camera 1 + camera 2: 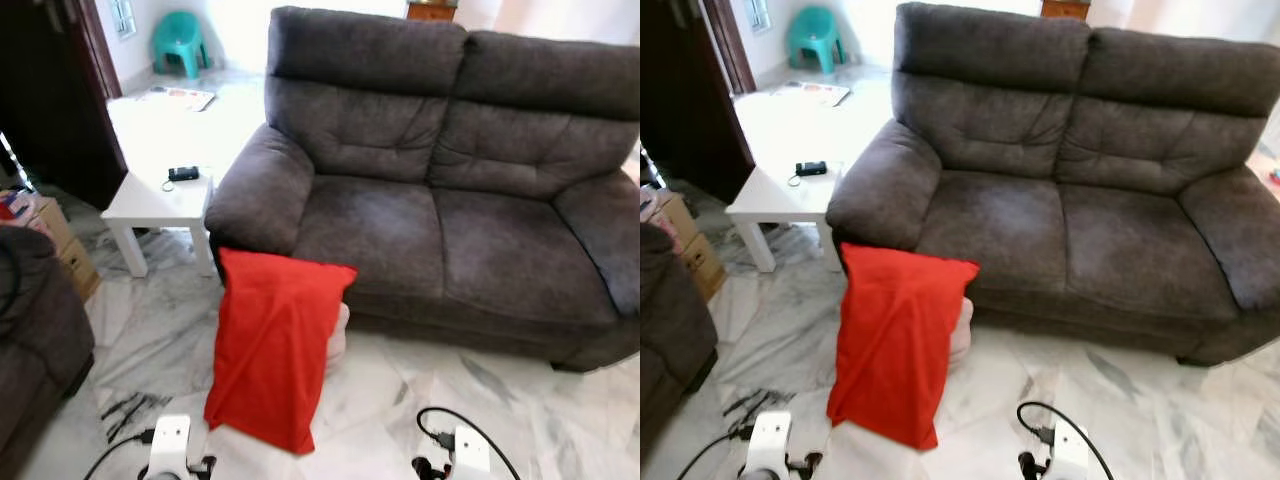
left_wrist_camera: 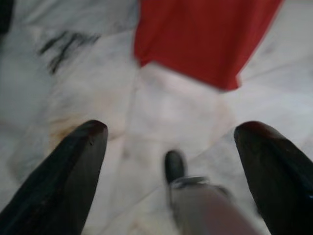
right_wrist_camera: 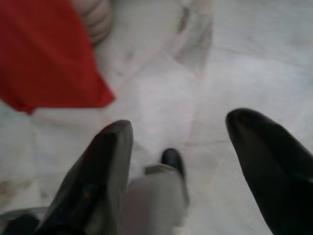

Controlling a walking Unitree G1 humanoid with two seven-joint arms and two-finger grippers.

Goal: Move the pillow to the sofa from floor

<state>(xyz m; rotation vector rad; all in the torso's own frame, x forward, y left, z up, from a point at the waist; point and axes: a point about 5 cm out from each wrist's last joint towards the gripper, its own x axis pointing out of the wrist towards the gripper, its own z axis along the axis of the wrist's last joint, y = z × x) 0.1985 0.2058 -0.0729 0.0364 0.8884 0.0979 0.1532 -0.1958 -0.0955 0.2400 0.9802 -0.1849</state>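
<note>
lying ahead of both tools (image 2: pixel 171 132), pillow (image 1: pixel 272 340)

Head stereo pair looking forward and down from standing height, sharing the grey sofa (image 1: pixel 450 190) and red pillow (image 1: pixel 272 345), both wrist cameras high above marble floor (image 2: pixel 98 88), each catching the pillow's edge.

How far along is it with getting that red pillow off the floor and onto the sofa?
Nothing looks done yet: the red pillow stands on the marble floor, leaning against the front of the grey sofa by its armrest. In hand: the left gripper and the right gripper are both open above the floor just short of the pillow, holding nothing. Left: grasp it, lift it, set it on the seat.
</note>
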